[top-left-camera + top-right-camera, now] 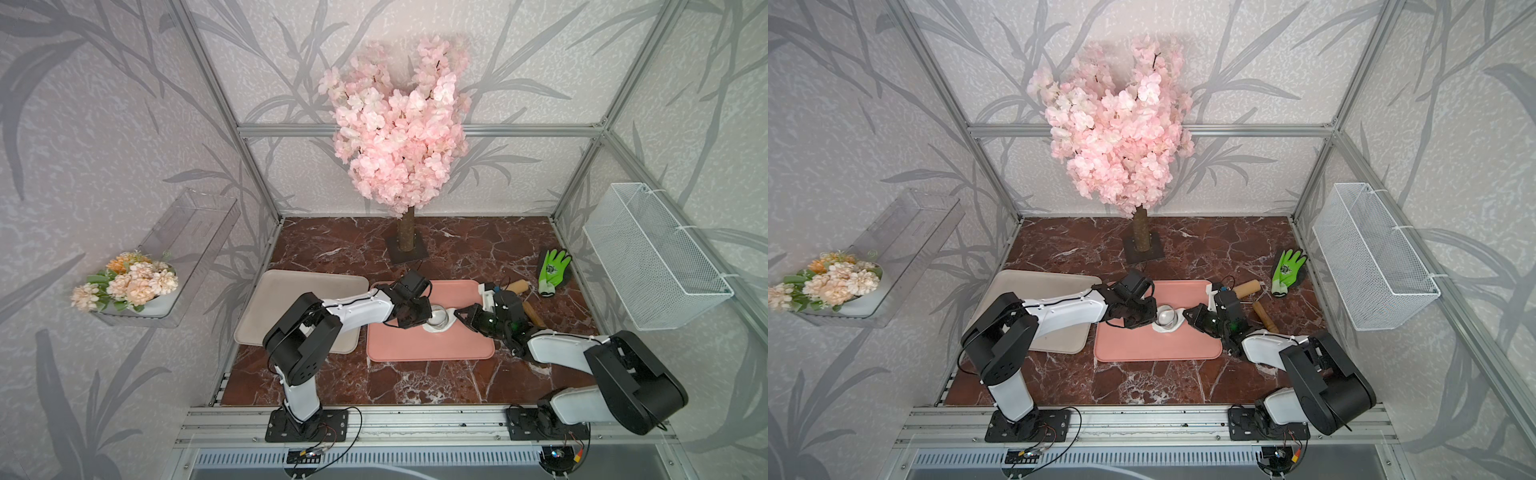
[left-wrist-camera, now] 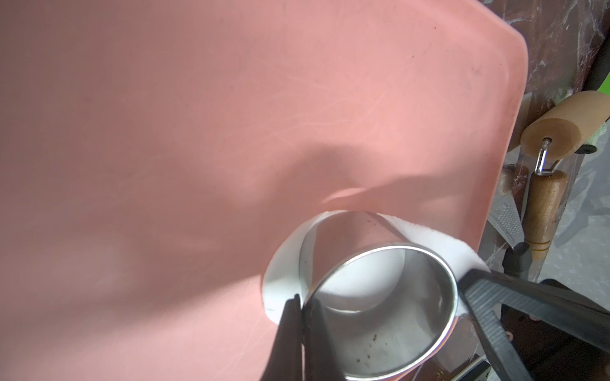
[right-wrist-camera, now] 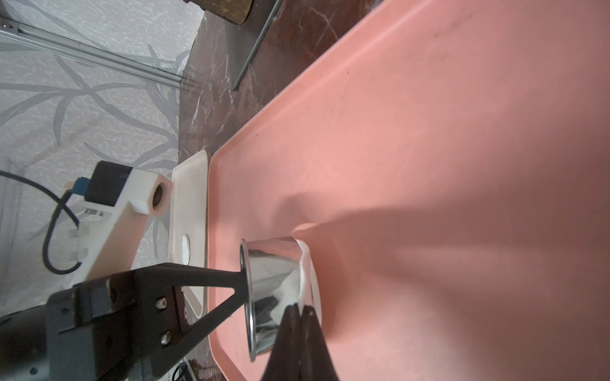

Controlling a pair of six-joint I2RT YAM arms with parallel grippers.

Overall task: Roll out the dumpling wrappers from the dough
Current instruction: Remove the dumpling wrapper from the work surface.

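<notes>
Dough: a thin white sheet near the middle of the pink tray. Its edge shows at the front and right of the ring cutter in both top views.
Beige tray: sits left of the pink tray, edges touching; your left arm crosses over it.
Wrapper: your right wrist view shows one small white round disc on the beige tray.
Left claw: closed, pinching the cutter's wall at the rim, one finger inside and one outside.
Ring cutter: shiny, standing upright on the dough with its open top up; white dough shows through the ring.
Right claw: closed, tips together at the dough's raised edge, a little to the right of the cutter. You cannot tell whether dough is pinched between them.
Rolling pin: tan wood, on the marble table just right of the pink tray, behind your right wrist.
Glove: green and black, lying right of the rolling pin.
</notes>
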